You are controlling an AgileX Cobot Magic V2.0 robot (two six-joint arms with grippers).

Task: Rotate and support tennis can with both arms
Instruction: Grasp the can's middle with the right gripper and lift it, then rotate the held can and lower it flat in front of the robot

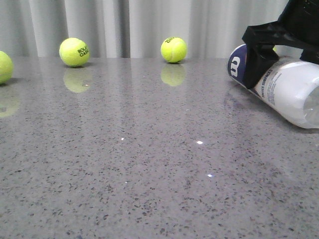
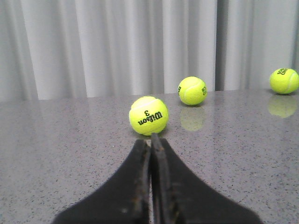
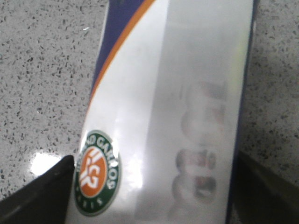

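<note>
The grey speckled desk (image 1: 149,174) carries the tennis can (image 1: 284,87), which lies on its side near the right edge, its navy end pointing toward the far middle. The right gripper (image 1: 259,59) straddles the can, one of its fingers (image 3: 42,196) on either side, just starting to close. The left gripper (image 2: 150,140) hangs low over the desk with its fingers pressed together, just short of a yellow ball (image 2: 148,115). Two more balls (image 1: 74,52) sit by the far edge.
</note>
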